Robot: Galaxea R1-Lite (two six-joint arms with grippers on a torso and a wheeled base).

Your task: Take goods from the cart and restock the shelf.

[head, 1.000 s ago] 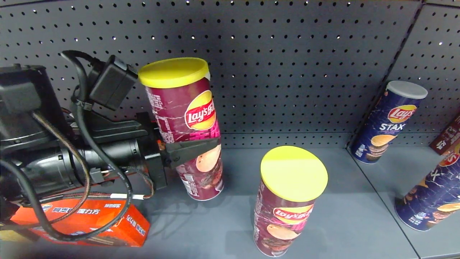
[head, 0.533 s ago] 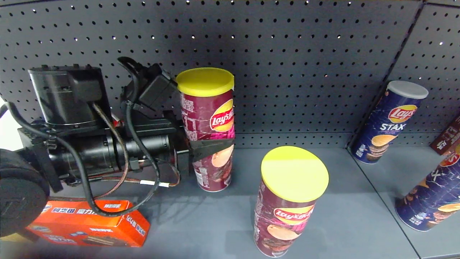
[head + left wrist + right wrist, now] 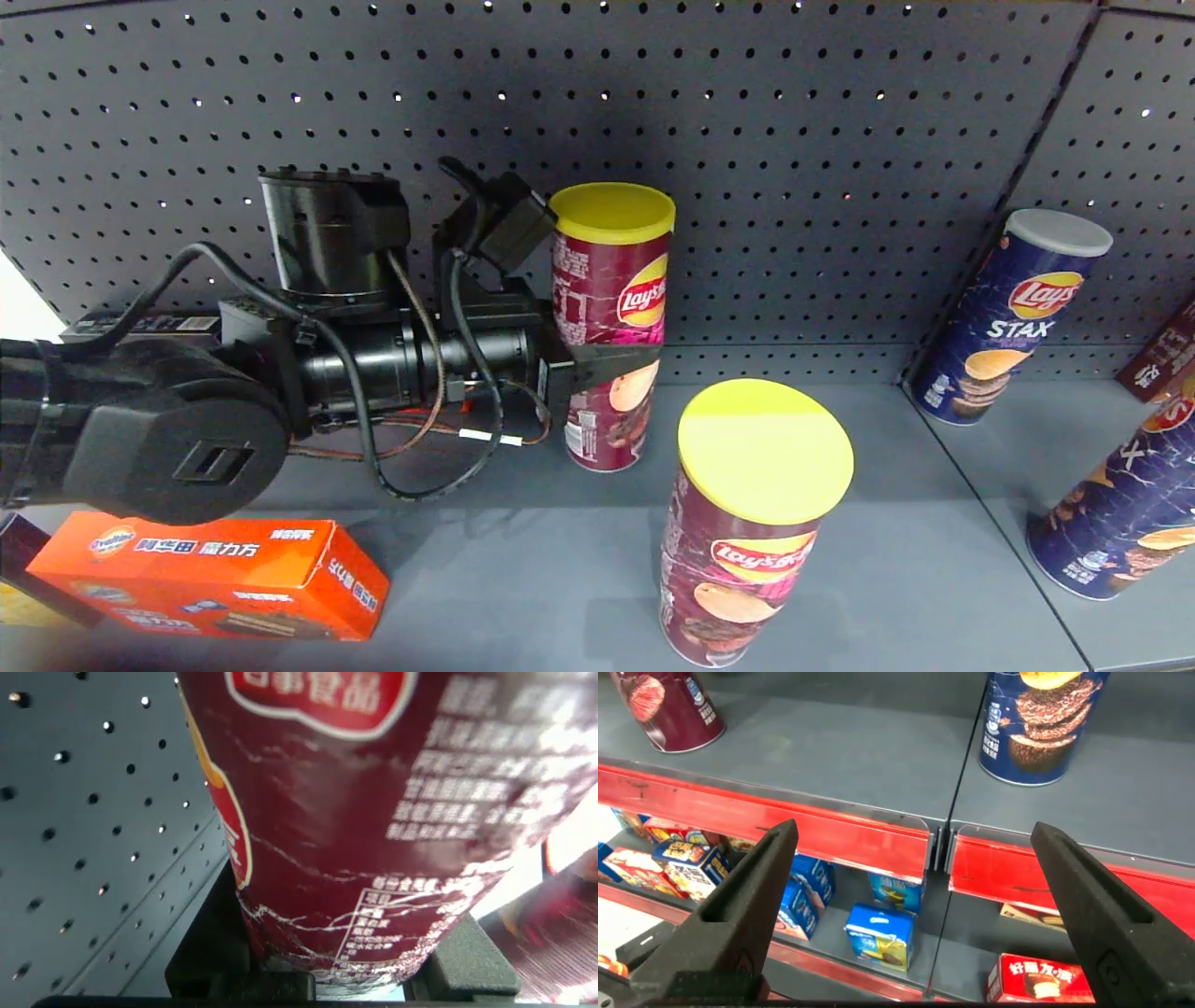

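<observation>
At the head view's centre the left gripper (image 3: 611,359) is clamped on a maroon chip can (image 3: 609,275), upright near the pegboard (image 3: 794,187); its base seems to rest on the shelf (image 3: 523,560). The right gripper (image 3: 915,831) stands spread wide.

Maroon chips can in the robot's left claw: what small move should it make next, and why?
Probably keep easing the maroon can back and to the right, toward the pegboard. The left gripper is shut on it, upright, close to the pegboard wall and behind the other maroon can; its base looks at or just above the shelf.
</observation>
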